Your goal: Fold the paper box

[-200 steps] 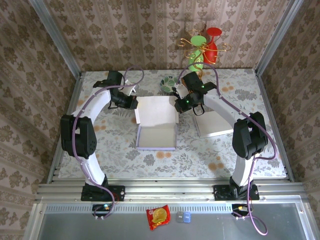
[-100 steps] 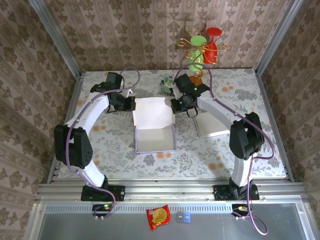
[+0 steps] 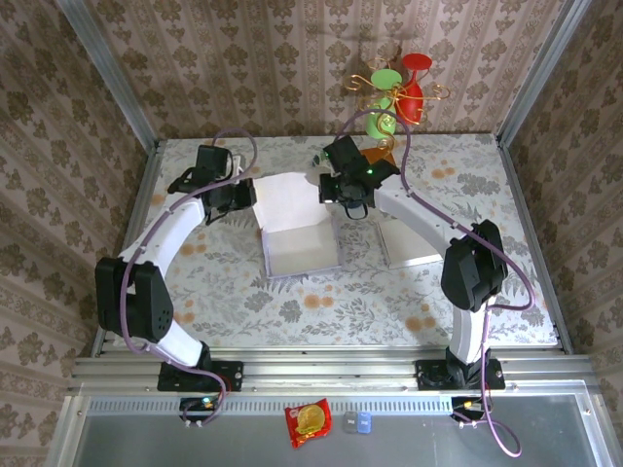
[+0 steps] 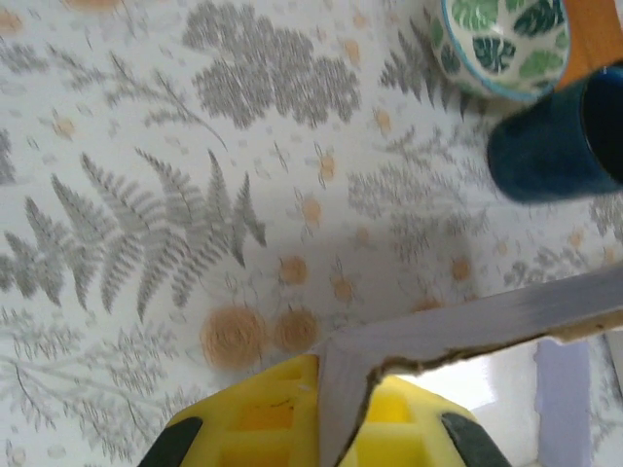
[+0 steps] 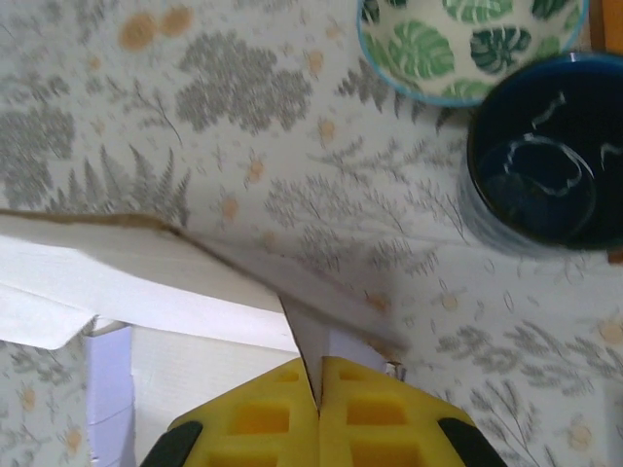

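Observation:
The paper box point(image 3: 300, 248), white with lavender walls, sits mid-table with its tray open. Its lid point(image 3: 289, 201) stands raised at the far side. My left gripper point(image 3: 245, 195) is shut on the lid's left corner flap. Seen from the left wrist, the yellow fingers point(image 4: 263, 413) pinch that torn-edged flap point(image 4: 346, 379) at the left gripper point(image 4: 331, 375). My right gripper point(image 3: 335, 190) is shut on the lid's right corner. The right wrist camera has the right gripper point(image 5: 318, 384) clamping a thin flap point(image 5: 307, 336), with the lid point(image 5: 146, 282) stretching left.
A leaf-patterned bowl point(image 5: 467, 39) and a dark blue cup point(image 5: 545, 165) stand just beyond the lid, close to both grippers. A flat white sheet point(image 3: 411, 243) lies right of the box. Red and green goblets point(image 3: 399, 88) stand at the back wall.
Both grippers moved toward the far side, keeping their grip on the lid corners. The lid has risen from lying back to standing more upright, and the box shifted slightly away.

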